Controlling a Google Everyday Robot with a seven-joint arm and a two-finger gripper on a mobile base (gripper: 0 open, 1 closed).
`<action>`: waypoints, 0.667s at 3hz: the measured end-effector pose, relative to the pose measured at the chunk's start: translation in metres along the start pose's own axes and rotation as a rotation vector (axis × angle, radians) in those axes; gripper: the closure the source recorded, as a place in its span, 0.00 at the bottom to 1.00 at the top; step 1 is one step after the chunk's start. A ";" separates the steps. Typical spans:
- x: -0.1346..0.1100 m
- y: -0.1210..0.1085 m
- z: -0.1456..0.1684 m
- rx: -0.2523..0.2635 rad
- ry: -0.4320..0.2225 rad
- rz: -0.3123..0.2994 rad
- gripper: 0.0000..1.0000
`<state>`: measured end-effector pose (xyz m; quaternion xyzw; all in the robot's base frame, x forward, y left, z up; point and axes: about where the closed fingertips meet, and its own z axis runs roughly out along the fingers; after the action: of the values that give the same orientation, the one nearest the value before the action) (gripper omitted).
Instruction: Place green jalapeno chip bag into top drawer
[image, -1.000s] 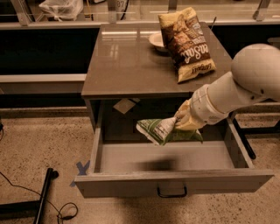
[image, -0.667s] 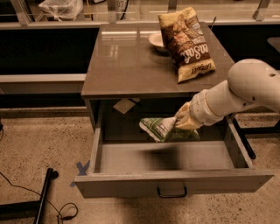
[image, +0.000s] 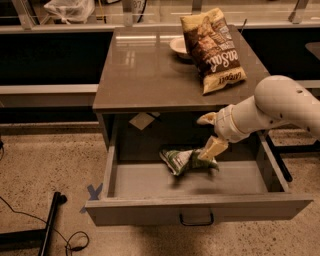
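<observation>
Right of centre, the gripper (image: 208, 135) gapes wide, holding nothing. Its lower finger touches the green jalapeno chip bag (image: 182, 161) inside the top drawer (image: 150, 210).

2 chip bags (image: 189, 161) (image: 214, 50), 1 end effector (image: 203, 138) over 1 drawer (image: 150, 210).

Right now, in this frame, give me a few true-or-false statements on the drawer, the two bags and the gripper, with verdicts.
1. The drawer is pulled open. True.
2. The green bag lies on the table. False: it is inside the drawer.
3. The brown bag is on the table, next to a bowl. True.
4. The gripper is above the tabletop. False: it is below the tabletop, over the drawer, at the green bag's right end.
</observation>
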<state>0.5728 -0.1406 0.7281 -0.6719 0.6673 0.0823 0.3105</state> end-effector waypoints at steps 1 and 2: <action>-0.001 0.001 -0.001 -0.003 0.001 0.000 0.00; -0.017 0.012 -0.040 0.012 0.000 -0.008 0.00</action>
<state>0.5473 -0.1460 0.7649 -0.6727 0.6652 0.0771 0.3147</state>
